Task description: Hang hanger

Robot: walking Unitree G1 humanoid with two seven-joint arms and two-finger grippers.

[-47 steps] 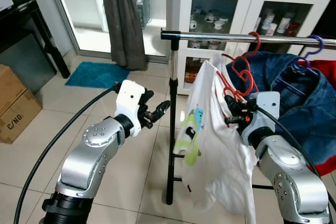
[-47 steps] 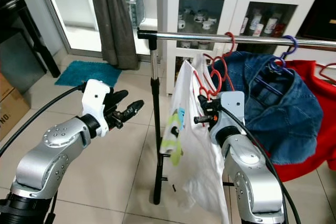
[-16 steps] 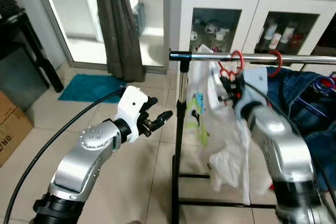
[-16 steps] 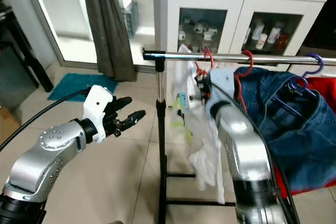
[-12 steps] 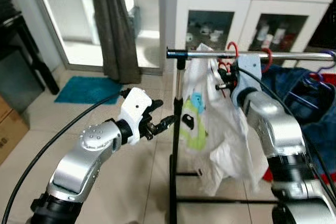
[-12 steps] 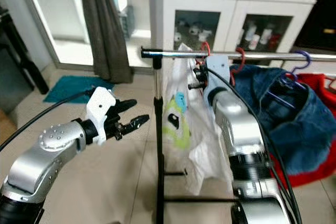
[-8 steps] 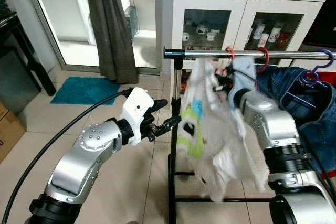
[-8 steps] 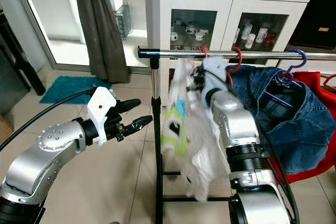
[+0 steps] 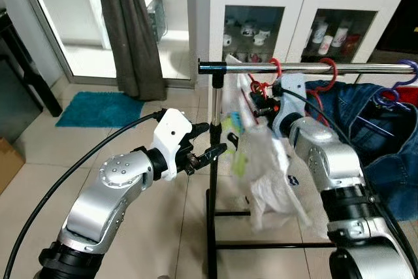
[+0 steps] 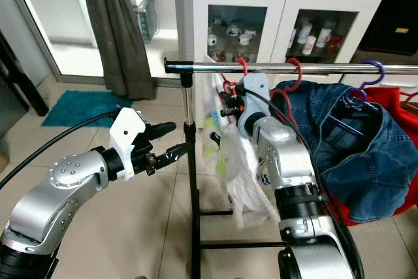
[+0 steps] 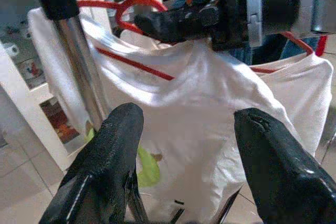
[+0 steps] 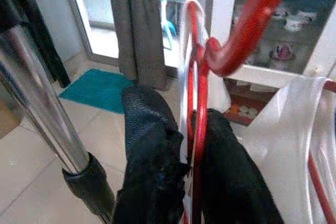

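The red wire hanger (image 12: 198,124) carrying the white shirt (image 9: 277,181) is clenched in the right tool (image 10: 226,104), its hook over the chrome rail (image 9: 307,66). Release is judged outstanding. The left tool (image 9: 212,145) is held released.

Left arm bent forward, left tool (image 9: 208,151) with fingers spread apart, right arm raised, right tool (image 12: 184,145) pinched closed, its fingers (image 12: 149,145) pointing forward

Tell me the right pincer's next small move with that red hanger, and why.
Probably let go and back away. The red hanger with the white shirt looks hooked on the rail, while the right pincer is clamped on its wire. The left pincer waits open beside the post.
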